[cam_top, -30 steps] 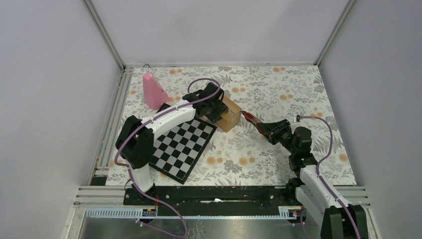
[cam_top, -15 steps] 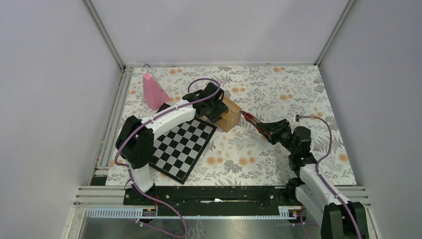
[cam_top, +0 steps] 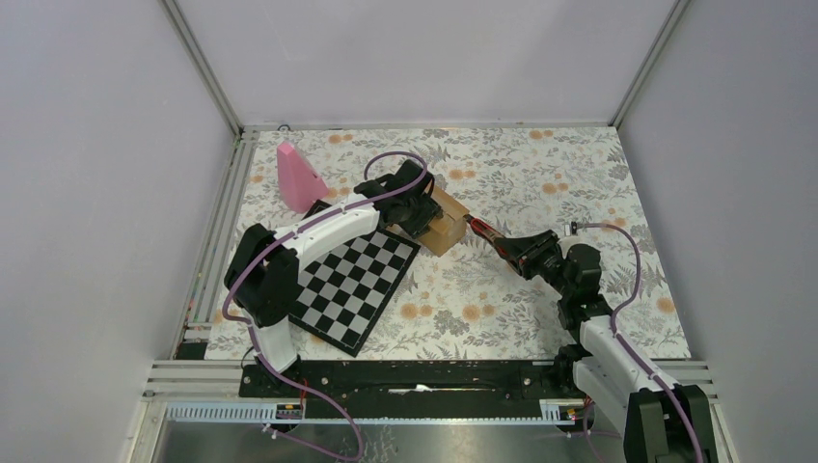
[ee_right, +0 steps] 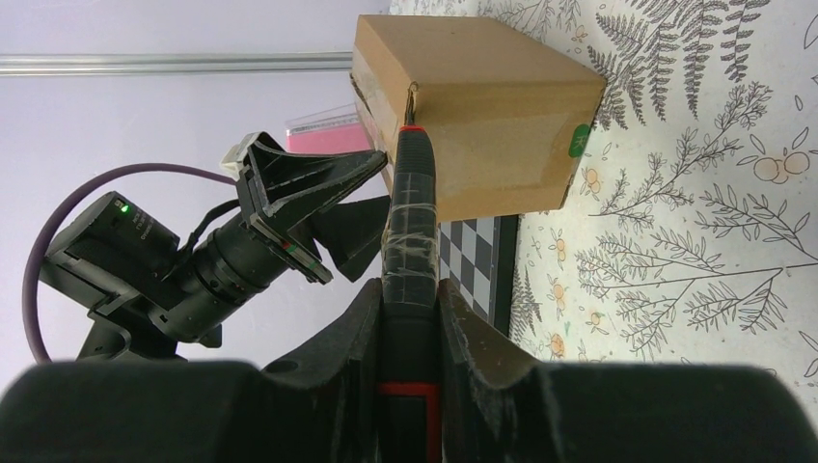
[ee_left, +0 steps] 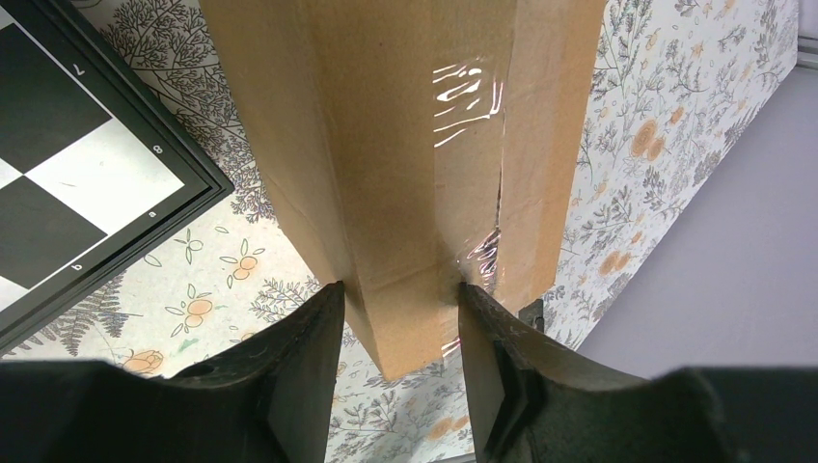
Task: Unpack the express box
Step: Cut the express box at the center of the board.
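Note:
The express box (cam_top: 448, 221) is a small brown carton with taped seams, standing on the floral cloth by the chessboard's far corner. My left gripper (cam_top: 417, 208) is part open at its left end; in the left wrist view both fingers (ee_left: 311, 347) press the box (ee_left: 405, 145) at a corner, gripper (ee_left: 397, 311). My right gripper (cam_top: 529, 257) is shut on a black cutter with a red band (ee_right: 409, 222). The cutter's metal tip (ee_right: 411, 93) touches the box (ee_right: 492, 116) at its upper edge near the seam. A green mark (ee_right: 577, 140) shows on the box's side.
A black-and-white chessboard (cam_top: 355, 278) lies flat at the left, just below the box. A pink cone-like object (cam_top: 298, 177) stands at the back left. Grey walls and metal rails enclose the floral-covered table (cam_top: 540, 174).
The right arm has edged slightly left, bringing the cutter tip a little nearer along the box. The left arm and the box have not moved.

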`<action>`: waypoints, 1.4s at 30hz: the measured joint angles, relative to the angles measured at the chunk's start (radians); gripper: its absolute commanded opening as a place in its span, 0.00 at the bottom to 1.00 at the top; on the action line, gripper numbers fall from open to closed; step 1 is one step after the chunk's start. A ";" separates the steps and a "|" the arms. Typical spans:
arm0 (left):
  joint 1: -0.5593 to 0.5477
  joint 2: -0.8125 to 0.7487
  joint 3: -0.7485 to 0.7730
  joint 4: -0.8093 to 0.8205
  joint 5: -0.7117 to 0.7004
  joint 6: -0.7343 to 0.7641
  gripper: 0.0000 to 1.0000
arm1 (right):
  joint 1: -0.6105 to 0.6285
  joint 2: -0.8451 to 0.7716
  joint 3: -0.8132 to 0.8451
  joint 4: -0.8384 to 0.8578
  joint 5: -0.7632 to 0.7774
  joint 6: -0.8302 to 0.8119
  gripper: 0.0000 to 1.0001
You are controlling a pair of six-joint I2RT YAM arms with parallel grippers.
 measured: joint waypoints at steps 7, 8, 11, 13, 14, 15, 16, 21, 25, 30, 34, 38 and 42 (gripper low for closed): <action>0.000 0.000 0.000 0.000 0.000 0.000 0.47 | 0.014 0.008 0.000 0.013 0.003 0.000 0.00; 0.000 0.000 0.000 0.000 0.000 0.000 0.47 | 0.016 0.010 0.000 0.014 0.003 0.000 0.00; 0.000 0.001 0.000 0.000 0.001 0.000 0.47 | 0.029 0.026 0.000 0.027 0.003 0.000 0.00; 0.000 0.003 0.002 -0.001 0.001 0.000 0.47 | 0.036 0.037 0.000 0.039 0.004 -0.001 0.00; -0.001 0.003 0.003 -0.001 0.001 0.000 0.47 | 0.040 0.042 0.000 0.044 0.003 -0.001 0.00; -0.002 0.005 0.007 -0.002 0.001 0.000 0.47 | 0.049 0.047 0.000 0.048 0.003 -0.001 0.00; -0.003 0.008 0.010 -0.001 0.001 0.000 0.47 | 0.056 0.051 0.000 0.052 0.003 -0.001 0.00; -0.007 0.011 0.014 -0.002 0.000 0.001 0.48 | 0.076 0.066 0.003 0.063 -0.002 -0.001 0.00; -0.007 0.011 0.015 -0.001 0.000 0.004 0.57 | 0.078 0.043 0.008 0.037 -0.001 -0.002 0.00; -0.009 0.007 0.013 -0.001 -0.002 0.030 0.73 | 0.082 -0.012 0.036 -0.058 -0.001 -0.015 0.00; 0.004 -0.047 -0.041 0.000 -0.005 0.067 0.85 | 0.083 -0.038 0.050 -0.110 -0.001 -0.029 0.00; 0.040 -0.133 -0.108 0.006 -0.008 0.111 0.98 | 0.083 -0.039 0.050 -0.111 -0.010 -0.040 0.00; 0.093 -0.176 -0.124 0.031 0.001 0.161 0.99 | 0.083 -0.004 0.051 -0.078 -0.032 -0.058 0.00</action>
